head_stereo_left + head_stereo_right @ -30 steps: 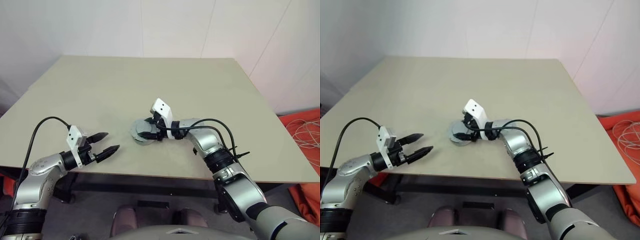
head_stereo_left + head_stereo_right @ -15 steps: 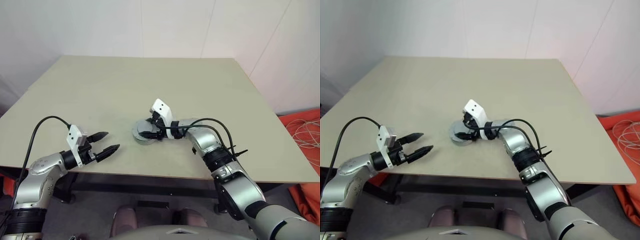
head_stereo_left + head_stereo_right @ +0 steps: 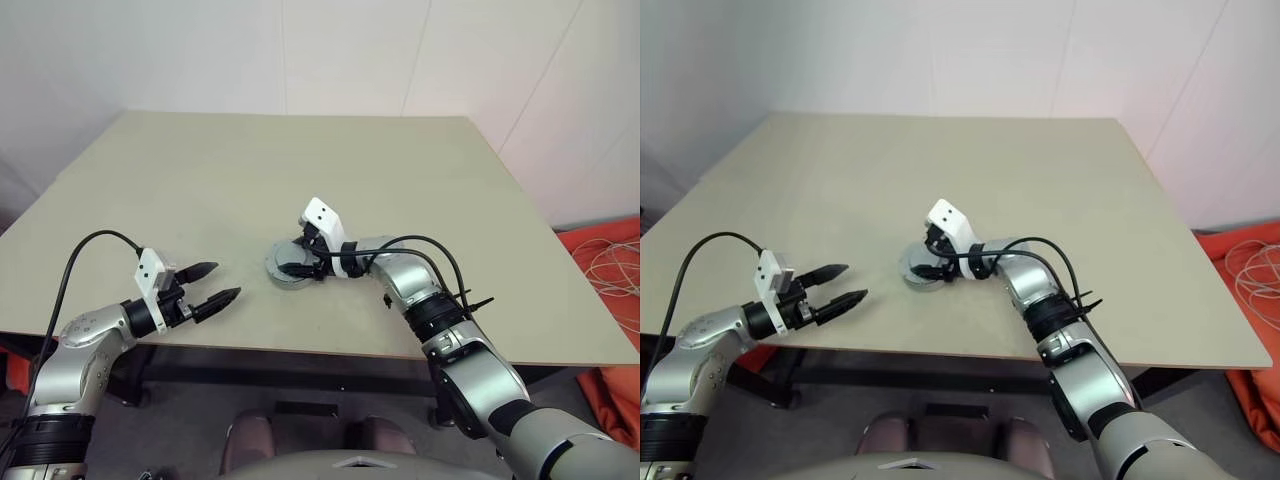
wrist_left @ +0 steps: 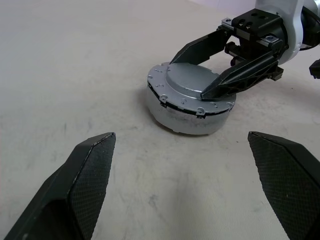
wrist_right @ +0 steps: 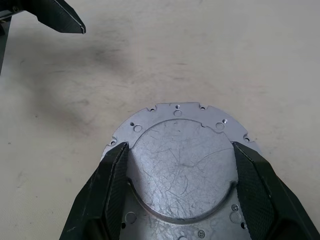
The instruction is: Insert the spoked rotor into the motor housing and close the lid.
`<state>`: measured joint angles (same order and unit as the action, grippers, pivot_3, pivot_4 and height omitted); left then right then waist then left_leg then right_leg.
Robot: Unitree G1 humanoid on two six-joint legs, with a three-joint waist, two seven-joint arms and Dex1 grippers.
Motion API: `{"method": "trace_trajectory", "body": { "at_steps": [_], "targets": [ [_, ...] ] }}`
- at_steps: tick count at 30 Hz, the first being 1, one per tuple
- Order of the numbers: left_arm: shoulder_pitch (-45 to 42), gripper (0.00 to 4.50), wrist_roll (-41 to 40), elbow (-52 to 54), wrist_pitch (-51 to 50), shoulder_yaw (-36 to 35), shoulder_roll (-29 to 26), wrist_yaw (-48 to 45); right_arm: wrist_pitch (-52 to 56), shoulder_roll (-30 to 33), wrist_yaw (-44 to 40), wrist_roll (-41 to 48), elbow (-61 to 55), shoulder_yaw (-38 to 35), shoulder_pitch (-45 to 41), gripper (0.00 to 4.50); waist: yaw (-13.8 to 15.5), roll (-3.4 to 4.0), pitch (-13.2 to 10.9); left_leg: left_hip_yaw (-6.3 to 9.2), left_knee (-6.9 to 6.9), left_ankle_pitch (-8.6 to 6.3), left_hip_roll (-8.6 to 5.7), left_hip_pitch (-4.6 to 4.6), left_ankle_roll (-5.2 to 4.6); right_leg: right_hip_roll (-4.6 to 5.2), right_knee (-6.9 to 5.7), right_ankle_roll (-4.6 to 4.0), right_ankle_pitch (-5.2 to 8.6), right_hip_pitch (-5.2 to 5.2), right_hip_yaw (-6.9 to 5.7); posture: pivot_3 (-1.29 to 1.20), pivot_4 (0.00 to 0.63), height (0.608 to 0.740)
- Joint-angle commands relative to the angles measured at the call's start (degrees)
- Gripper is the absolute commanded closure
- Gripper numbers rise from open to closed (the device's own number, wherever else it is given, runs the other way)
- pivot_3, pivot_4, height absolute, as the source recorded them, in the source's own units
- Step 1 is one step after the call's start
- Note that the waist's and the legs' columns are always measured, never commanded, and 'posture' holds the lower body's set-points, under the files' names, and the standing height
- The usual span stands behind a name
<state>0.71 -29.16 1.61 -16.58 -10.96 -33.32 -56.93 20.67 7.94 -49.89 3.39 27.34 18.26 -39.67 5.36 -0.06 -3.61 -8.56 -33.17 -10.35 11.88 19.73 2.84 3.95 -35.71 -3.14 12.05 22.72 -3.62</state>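
Both head views look down over the beige table (image 3: 200, 190); each wrist view sits close, sharing the round grey metal lid (image 4: 192, 86).

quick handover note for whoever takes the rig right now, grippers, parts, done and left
Left gripper: open, holding nothing, near the table's front edge, apart from the parts.
Right gripper: fingers straddle the raised centre of the lid; real grip unclear.
Lid sits flat on the motor housing, mid-table. The spoked rotor is presumably inside.
Left: check the lid is fully seated, then let go.
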Motion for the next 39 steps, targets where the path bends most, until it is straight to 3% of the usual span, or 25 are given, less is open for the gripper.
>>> {"method": "trace_trajectory", "body": {
  "at_steps": [1,32,39],
  "targets": [
    [-0.9,0.00,-0.4,1.1,0.8,-0.5,-0.1,0.1,0.2,0.1,-0.4,-0.2,-0.6,-0.1,-1.5,1.41,0.0,0.00,0.0,0.00,0.00,0.00,0.00,0.00,0.00,0.00,0.00,0.00,0.00,0.00,0.00,0.00,0.000,0.740],
    [-1.4,0.00,-0.5,1.4,0.0,-0.1,0.1,0.6,4.2,0.8,0.5,-3.2,2.0,2.2,-1.6,1.41,0.0,0.00,0.0,0.01,0.05,-0.01,0.00,-0.52,0.00,0.01,0.07,0.04,0.03,-0.50,0.02,0.00,0.000,0.740],
    [-5.0,0.00,0.1,0.4,-4.3,-0.1,0.9,5.8,4.1,0.7,0.5,-3.0,2.3,2.1,-1.6,1.41,0.0,0.00,0.0,0.01,0.05,-0.01,0.00,-0.56,0.00,0.01,0.07,0.04,0.03,-0.53,0.03,0.00,0.000,0.740]
  ]
}}
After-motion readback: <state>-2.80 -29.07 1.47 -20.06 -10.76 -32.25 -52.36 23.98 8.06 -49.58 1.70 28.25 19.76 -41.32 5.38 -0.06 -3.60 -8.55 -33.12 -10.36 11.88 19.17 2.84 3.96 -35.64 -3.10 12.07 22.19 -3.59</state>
